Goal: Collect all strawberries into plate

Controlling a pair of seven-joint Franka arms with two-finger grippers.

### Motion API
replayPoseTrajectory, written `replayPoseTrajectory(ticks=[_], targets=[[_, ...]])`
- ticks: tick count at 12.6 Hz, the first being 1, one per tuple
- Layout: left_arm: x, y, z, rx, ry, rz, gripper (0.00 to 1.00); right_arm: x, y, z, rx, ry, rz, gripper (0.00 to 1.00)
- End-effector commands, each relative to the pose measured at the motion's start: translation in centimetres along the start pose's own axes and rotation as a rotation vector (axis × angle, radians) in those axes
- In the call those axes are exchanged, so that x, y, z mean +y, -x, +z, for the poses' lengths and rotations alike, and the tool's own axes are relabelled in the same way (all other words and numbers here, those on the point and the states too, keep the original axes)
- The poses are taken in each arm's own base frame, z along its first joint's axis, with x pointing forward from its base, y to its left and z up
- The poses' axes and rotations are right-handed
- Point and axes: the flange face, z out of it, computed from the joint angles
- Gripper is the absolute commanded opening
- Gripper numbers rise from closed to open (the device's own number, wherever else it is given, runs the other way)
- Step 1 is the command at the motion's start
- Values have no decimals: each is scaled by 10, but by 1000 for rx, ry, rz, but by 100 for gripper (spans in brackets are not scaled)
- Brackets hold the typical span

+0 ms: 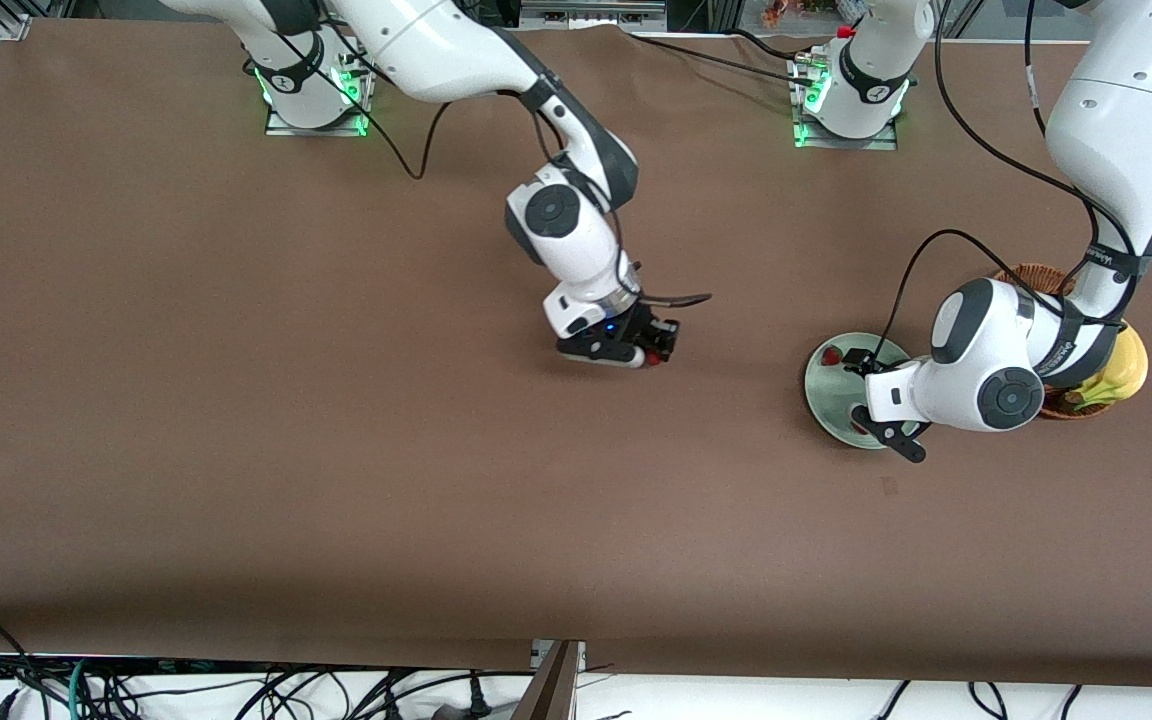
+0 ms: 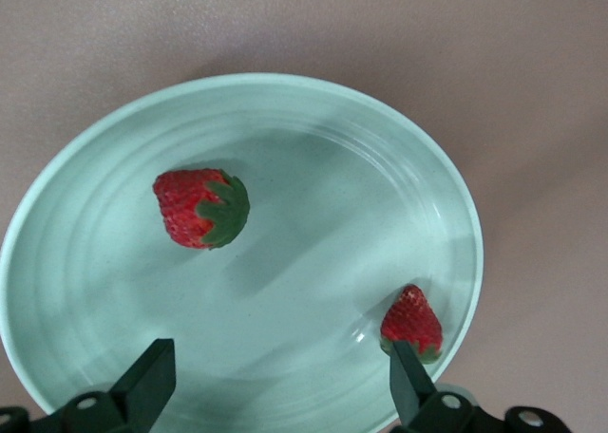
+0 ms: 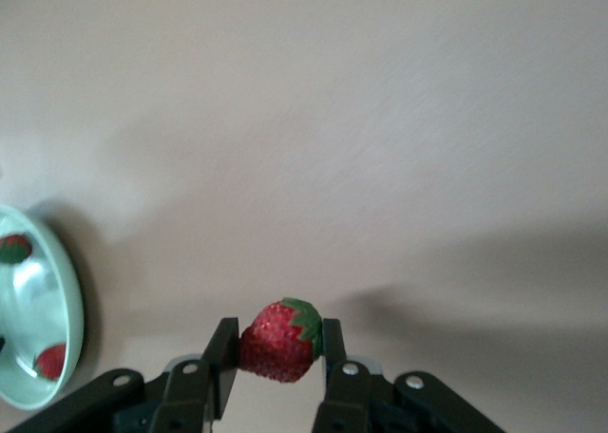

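2 strawberries (image 2: 200,208) (image 2: 411,322) lie in the mint-green plate (image 2: 85,158), left tool (image 2: 275,381) released above it. Right tool (image 3: 276,357) clenches the 3rd strawberry (image 3: 278,341) over mid-counter (image 1: 236,400), well apart from plate; delivery remains.

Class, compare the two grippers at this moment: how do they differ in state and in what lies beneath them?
The left gripper is open and holds nothing; the right gripper is shut on a strawberry. The left gripper hangs over the mint-green plate, where two strawberries lie; the right gripper is over bare brown table toward the table's middle. Both are black and two-fingered.
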Motion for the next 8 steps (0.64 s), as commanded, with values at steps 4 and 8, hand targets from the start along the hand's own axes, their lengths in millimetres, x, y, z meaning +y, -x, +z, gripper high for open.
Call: replayPoseTrajectory(ticks=[4, 8], targets=[[17, 12, -27, -59, -41, -2, 100, -8, 26, 39, 48, -76, -3, 70], [49, 3, -35, -80, -40, -171, 100, -20, -3, 9, 79, -60, -36, 100]])
